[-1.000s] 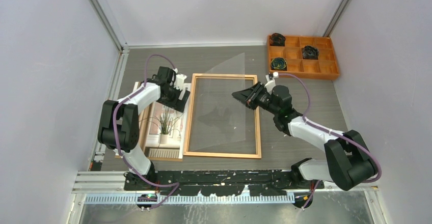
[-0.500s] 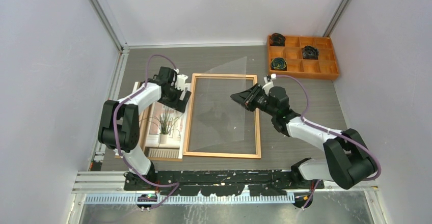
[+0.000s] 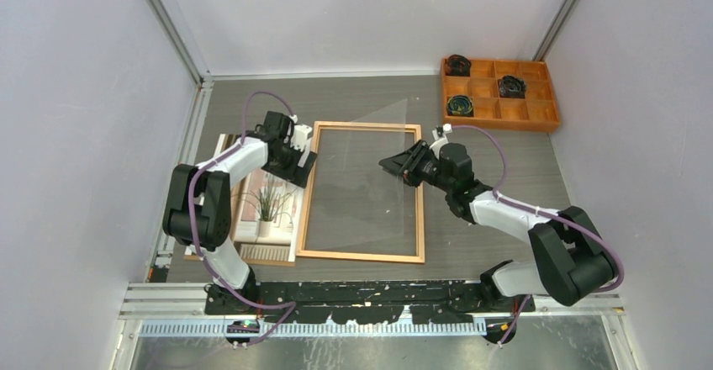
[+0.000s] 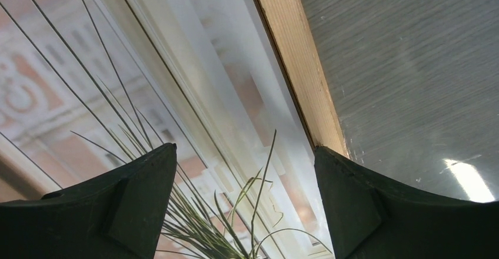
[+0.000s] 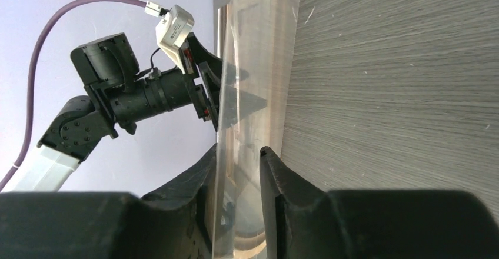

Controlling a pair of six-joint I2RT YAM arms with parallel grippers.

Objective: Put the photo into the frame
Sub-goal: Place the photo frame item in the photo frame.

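Rectangular plant-at-window photo print [image 3: 267, 206] flat against left rail of thin orange-brown wooden frame [image 3: 361, 255]. Left gripper [image 4: 244, 150] jaws wide apart above photo, beside that rail. Right gripper [image 5: 238, 149] jaws narrowly parted around tilted clear pane [image 3: 361, 185] over frame.

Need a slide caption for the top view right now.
Right gripper straddles the edge of the tilted clear pane over the frame; left gripper, open, hangs above the photo beside it.

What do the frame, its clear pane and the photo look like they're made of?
The frame: light orange-brown wood, matte, with fine grain showing. The pane: clear and glossy, the table visible through it under faint reflections; glass or acrylic, I cannot tell which. The photo: a flat printed sheet, probably paper or card; its finish is unclear.
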